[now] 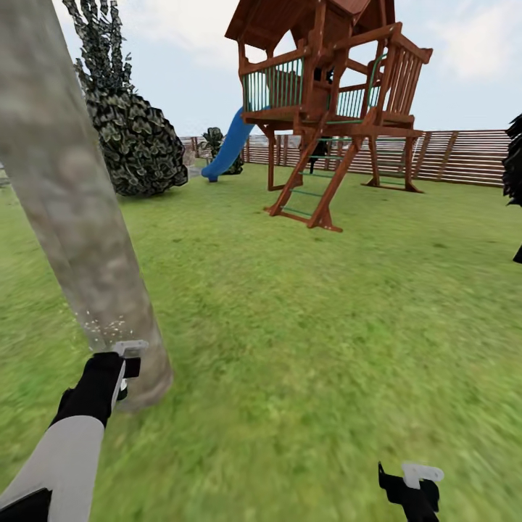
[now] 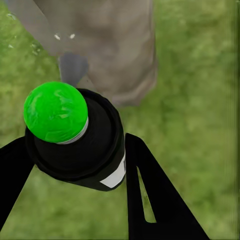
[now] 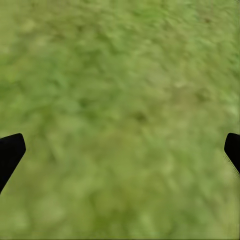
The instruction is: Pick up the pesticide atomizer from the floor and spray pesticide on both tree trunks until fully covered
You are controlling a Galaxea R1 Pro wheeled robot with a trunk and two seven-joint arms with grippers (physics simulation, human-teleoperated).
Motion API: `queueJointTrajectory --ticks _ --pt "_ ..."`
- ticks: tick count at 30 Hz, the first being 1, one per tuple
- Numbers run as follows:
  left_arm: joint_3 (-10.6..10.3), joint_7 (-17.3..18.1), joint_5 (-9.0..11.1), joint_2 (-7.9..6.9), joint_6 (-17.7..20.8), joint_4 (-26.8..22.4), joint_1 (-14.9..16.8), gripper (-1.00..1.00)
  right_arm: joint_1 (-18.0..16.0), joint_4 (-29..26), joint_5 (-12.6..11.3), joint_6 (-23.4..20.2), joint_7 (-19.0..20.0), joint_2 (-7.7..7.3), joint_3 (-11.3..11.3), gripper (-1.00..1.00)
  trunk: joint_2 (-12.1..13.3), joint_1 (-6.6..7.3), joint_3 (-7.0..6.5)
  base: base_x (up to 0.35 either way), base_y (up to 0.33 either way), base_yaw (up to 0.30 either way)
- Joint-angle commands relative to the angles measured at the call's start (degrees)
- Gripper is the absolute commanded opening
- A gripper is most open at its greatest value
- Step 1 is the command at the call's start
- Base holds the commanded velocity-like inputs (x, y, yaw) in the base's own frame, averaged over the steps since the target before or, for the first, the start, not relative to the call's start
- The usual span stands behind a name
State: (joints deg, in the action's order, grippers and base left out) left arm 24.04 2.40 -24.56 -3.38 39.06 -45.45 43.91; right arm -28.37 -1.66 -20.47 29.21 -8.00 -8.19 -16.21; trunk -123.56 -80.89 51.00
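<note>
A thick, mottled grey-tan tree trunk (image 1: 80, 217) leans up the left of the head view, its base in the lawn. My left gripper (image 1: 129, 360) is right at the trunk's foot, shut on the pesticide atomizer (image 1: 131, 367). In the left wrist view the atomizer (image 2: 95, 150) is a black bottle with a white band and a green glowing tip, held between the black fingers (image 2: 150, 195) and pointing at the trunk (image 2: 110, 45). Pale specks (image 1: 98, 322) dot the bark just above the gripper. My right gripper (image 1: 413, 482) hangs open and empty over grass (image 3: 120, 100).
A wooden play tower (image 1: 326, 94) with a blue slide (image 1: 228, 145) stands ahead in the middle. A round dark bush (image 1: 138, 145) sits behind the trunk. A slatted brown fence (image 1: 464, 156) closes the far side. Dark foliage (image 1: 515, 159) juts in at the right edge.
</note>
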Motion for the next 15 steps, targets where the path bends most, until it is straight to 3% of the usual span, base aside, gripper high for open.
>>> queueJointTrajectory --ticks 1,6,8,9,10,12,15 --pt "0.07 0.24 -0.31 -0.01 0.22 -0.29 0.04 -1.0 -0.02 -0.01 -0.28 0.06 -0.26 0.01 -0.49 1.0 -0.02 -0.02 0.06 0.297 -0.122 0.0" --pt "0.14 0.32 -0.33 0.2 0.22 -4.08 -0.56 -1.0 -0.02 -0.01 -0.28 0.06 -0.26 0.01 -0.49 1.0 -0.02 -0.02 0.06 0.115 -0.226 0.071" --pt "3.19 0.4 -0.14 0.3 -0.06 -3.65 -2.22 -1.0 -0.02 -0.01 -0.28 0.06 -0.26 0.03 -0.49 1.0 -0.02 -0.02 0.06 0.005 -0.271 0.251" --pt "5.42 0.57 0.0 0.36 -1.83 -2.74 -3.39 -1.0 -0.02 -0.01 -0.28 0.06 -0.26 0.05 -0.49 1.0 -0.02 -0.02 0.06 0.001 -0.272 0.272" --pt "6.34 0.49 0.19 0.38 -4.4 -1.4 -4.34 -1.0 -0.02 -0.01 -0.28 0.06 -0.26 0.08 -0.54 1.0 -0.02 -0.02 0.06 0.0 -0.273 0.275" --pt "6.91 0.3 0.16 0.32 -8.64 1.91 -5.35 -1.0 -0.02 -0.01 -0.28 0.06 -0.26 0.1 -0.55 1.0 -0.02 -0.02 0.06 0.003 -0.273 0.276" --pt "7.06 -0.63 0.13 0.11 -10.53 6.22 -5.65 -1.0 -0.02 -0.01 -0.27 0.06 -0.26 0.16 -0.58 1.0 -0.02 -0.02 0.06 0.102 -0.269 0.277"
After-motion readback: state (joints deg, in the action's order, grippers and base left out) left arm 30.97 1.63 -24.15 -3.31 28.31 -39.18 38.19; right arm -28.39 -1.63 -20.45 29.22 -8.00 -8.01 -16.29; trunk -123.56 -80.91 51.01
